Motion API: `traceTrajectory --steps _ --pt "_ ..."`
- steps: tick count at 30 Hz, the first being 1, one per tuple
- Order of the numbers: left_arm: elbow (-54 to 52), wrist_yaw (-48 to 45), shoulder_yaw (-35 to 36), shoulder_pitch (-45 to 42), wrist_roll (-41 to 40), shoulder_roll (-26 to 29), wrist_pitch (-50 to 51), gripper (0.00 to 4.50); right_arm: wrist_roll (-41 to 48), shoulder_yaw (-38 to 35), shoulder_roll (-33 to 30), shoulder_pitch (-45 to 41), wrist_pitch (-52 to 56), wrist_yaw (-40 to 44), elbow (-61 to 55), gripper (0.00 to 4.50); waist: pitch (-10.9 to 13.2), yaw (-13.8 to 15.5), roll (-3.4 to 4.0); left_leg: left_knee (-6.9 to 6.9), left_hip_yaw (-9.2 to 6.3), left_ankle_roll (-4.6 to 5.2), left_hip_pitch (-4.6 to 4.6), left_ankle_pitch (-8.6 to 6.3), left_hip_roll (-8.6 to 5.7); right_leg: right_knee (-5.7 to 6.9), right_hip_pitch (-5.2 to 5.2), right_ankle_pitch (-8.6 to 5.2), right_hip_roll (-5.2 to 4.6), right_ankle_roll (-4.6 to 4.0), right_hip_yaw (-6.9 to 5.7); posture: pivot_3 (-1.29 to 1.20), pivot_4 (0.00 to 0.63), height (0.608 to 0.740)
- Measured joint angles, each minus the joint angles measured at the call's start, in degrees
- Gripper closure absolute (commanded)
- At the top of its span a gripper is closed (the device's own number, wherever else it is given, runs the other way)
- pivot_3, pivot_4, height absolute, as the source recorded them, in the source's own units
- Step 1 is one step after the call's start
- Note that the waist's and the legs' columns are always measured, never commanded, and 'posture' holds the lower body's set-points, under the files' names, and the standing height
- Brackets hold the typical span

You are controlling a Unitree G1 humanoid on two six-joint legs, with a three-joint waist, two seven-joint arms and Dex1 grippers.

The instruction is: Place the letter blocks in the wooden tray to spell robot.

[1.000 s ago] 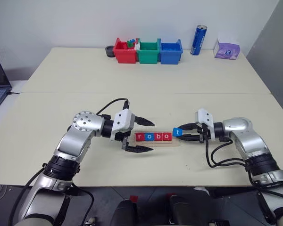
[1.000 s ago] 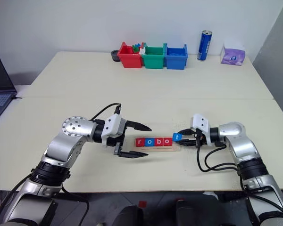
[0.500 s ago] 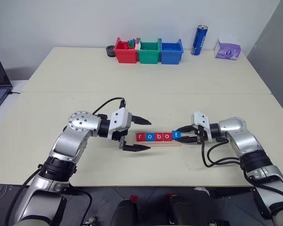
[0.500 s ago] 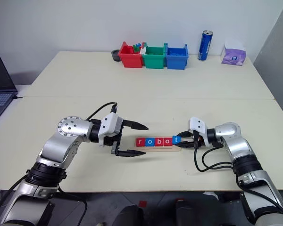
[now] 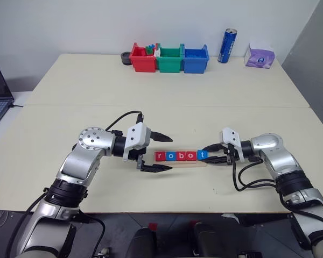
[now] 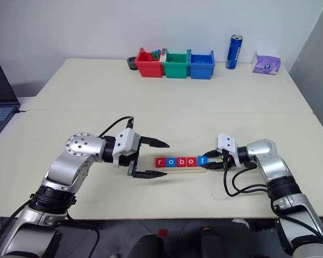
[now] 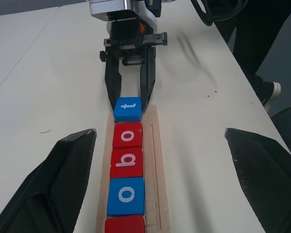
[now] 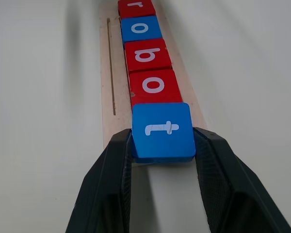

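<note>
Right gripper (image 8: 162, 145) pinches the blue t block (image 8: 163, 130) at the wooden tray's (image 8: 105, 97) near end, touching the red o (image 8: 153, 86); left gripper (image 5: 160, 153) hangs spread wide beside the tray's r end; wrist views reveal the tray's lengthwise groove.

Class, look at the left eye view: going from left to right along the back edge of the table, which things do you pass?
Dark round object → red bin → green bin → blue bin → blue can → purple tissue pack.
</note>
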Motion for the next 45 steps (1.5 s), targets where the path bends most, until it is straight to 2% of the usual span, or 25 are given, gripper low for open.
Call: traceTrajectory --steps 10,19,27,30,41,45 --pt "-1.18 0.12 0.0 0.05 -0.05 0.02 0.62 0.0 -0.62 0.26 0.91 -0.79 -1.1 0.12 1.34 3.04 0.0 0.0 0.0 0.0 0.01 0.0 0.01 0.0 0.0 0.01 0.0 0.0 0.0 0.0 0.0 0.0 0.15 0.74" --pt "-1.19 0.12 0.0 0.22 -0.06 0.02 0.74 0.0 -0.48 0.12 0.87 -1.59 -0.97 0.12 2.72 0.01 0.0 -0.01 0.0 0.0 0.0 0.0 0.01 0.0 0.0 0.01 0.0 0.0 0.0 0.0 0.0 0.0 0.15 0.74" --pt "-1.25 0.07 0.0 0.54 -0.1 -0.01 0.72 0.0 2.36 -4.23 -3.13 1.21 4.89 -1.15 -5.21 0.01 0.0 0.05 0.0 0.0 -0.03 0.0 -0.02 0.0 0.01 0.0 0.0 0.0 -0.04 0.0 0.01 0.0 0.15 0.74" --pt "-1.26 0.04 0.0 0.71 -0.12 -0.02 0.68 0.0 3.49 -6.04 -4.16 3.59 6.42 -2.4 -7.12 0.6 0.0 0.04 0.0 0.0 -0.02 0.0 -0.02 0.0 -0.01 0.01 0.0 0.0 -0.03 0.0 0.02 0.0 0.15 0.74" --pt "-1.19 -0.16 -0.01 0.51 -0.1 -0.57 0.53 0.0 3.29 -4.94 -2.56 5.63 4.98 -5.25 -7.85 4.49 0.0 -0.06 0.0 0.0 -0.01 0.0 0.0 0.0 -0.02 0.02 0.0 0.0 0.01 0.0 0.01 0.0 0.15 0.74" --pt "-1.19 -0.17 -0.01 0.5 -0.1 -0.55 0.54 0.0 2.67 -4.72 -1.86 5.61 3.97 -6.06 -6.89 4.49 0.0 -0.01 0.0 0.01 0.0 0.0 0.0 0.0 -0.01 0.02 0.0 0.0 -0.01 0.0 0.01 0.0 0.15 0.74"
